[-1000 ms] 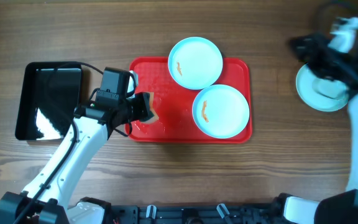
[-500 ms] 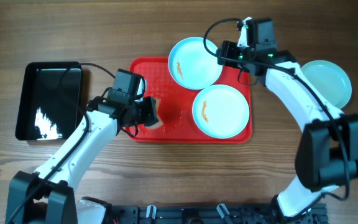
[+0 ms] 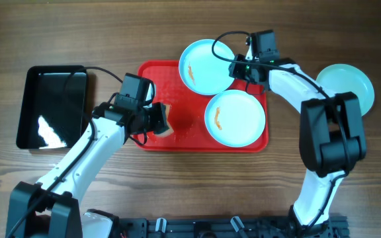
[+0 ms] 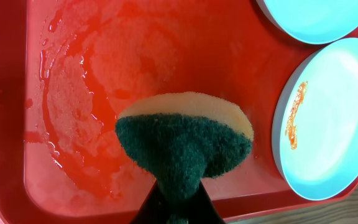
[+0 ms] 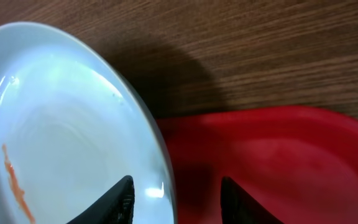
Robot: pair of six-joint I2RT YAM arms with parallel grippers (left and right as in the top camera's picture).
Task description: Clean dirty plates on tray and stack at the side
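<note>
The left gripper (image 4: 176, 210) is clamped on a sponge (image 4: 185, 140), its jaws pinching the dark green scouring side at the bottom edge of the wrist view, so that the sponge fans out above them with the yellow foam layer on its far side. The sponge sits over the left half of the tray (image 4: 104, 74), whose red floor here is wet, with a pale foamy film and beads of water across it. Whether the sponge presses on the floor or hangs just above it I cannot tell

The right gripper (image 5: 176, 202) has its jaws apart, straddling the right-hand edge of the far plate (image 5: 61, 137): one finger is over the plate's pale inside, the other over the red tray floor, and the rim runs between them. Neither finger visibly touches the plate. A thin orange smear (image 5: 14, 180) marks the plate's left part

From overhead, the far plate lies at the tray's far side and overhangs its rim onto the table (image 3: 177, 26). The near plate (image 3: 235, 118) lies on the tray's right half, just beside the far one, with an orange streak left of its centre. A third plate (image 3: 349, 82) rests on the wood well to the right of the tray, partly behind the right arm. A black tray (image 3: 51, 106) sits to the left of the red one
</note>
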